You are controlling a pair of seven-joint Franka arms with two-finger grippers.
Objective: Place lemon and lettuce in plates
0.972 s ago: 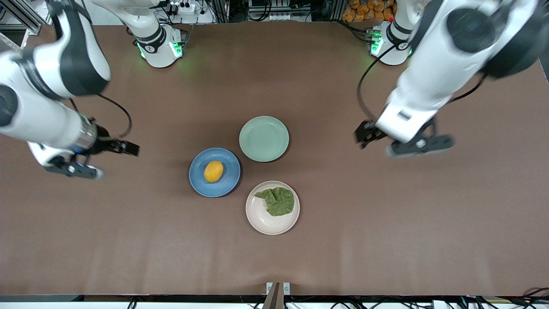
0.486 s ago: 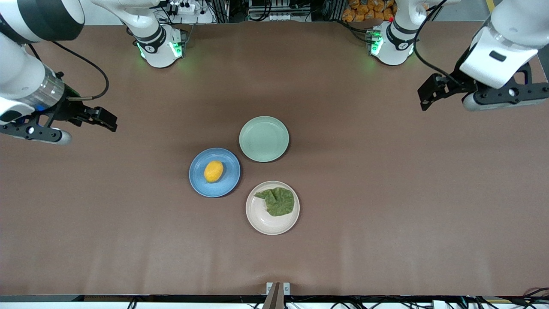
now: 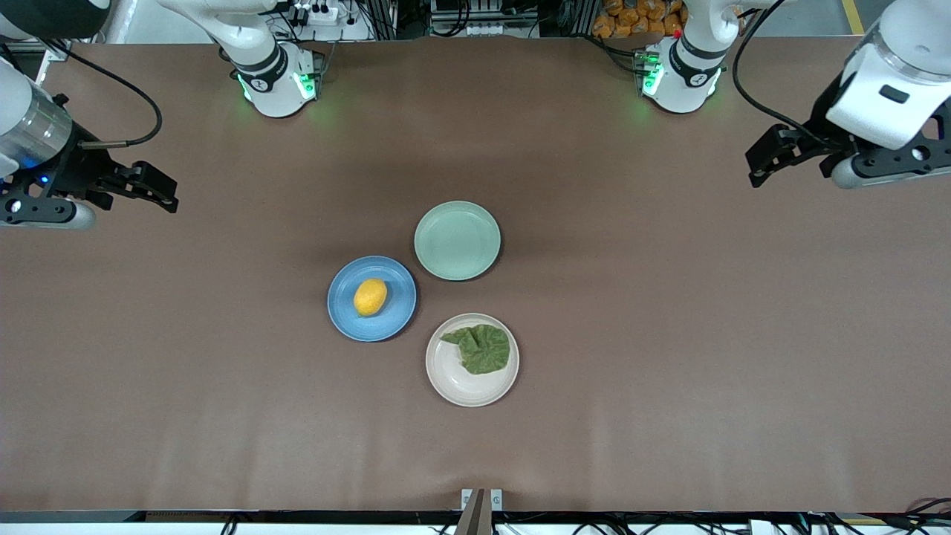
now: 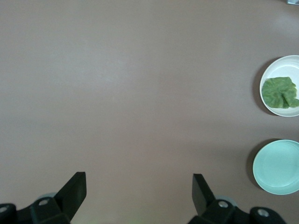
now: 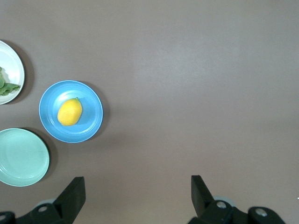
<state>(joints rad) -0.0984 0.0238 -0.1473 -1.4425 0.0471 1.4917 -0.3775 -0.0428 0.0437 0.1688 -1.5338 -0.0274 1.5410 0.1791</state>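
Observation:
The lemon [image 3: 370,296] lies in the blue plate [image 3: 348,321]. The lettuce [image 3: 483,348] lies in the cream-white plate [image 3: 455,384], nearer to the front camera. My right gripper [image 3: 44,214] hangs open and empty over bare table at the right arm's end. My left gripper [image 3: 888,165] hangs open and empty over bare table at the left arm's end. The right wrist view shows the lemon [image 5: 70,111] in the blue plate [image 5: 89,99] far from my open right gripper [image 5: 138,186]. The left wrist view shows the lettuce [image 4: 280,92] in the cream-white plate [image 4: 280,66] far from my open left gripper [image 4: 138,186].
A pale mint-green plate [image 3: 457,240] with nothing in it sits beside the blue plate, farther from the front camera. It also shows in the left wrist view [image 4: 278,166] and the right wrist view [image 5: 21,157]. The three plates cluster mid-table on the brown cloth.
Both arms have drawn back from the plates toward their own ends of the table. The lemon, the lettuce and the plates have not moved.

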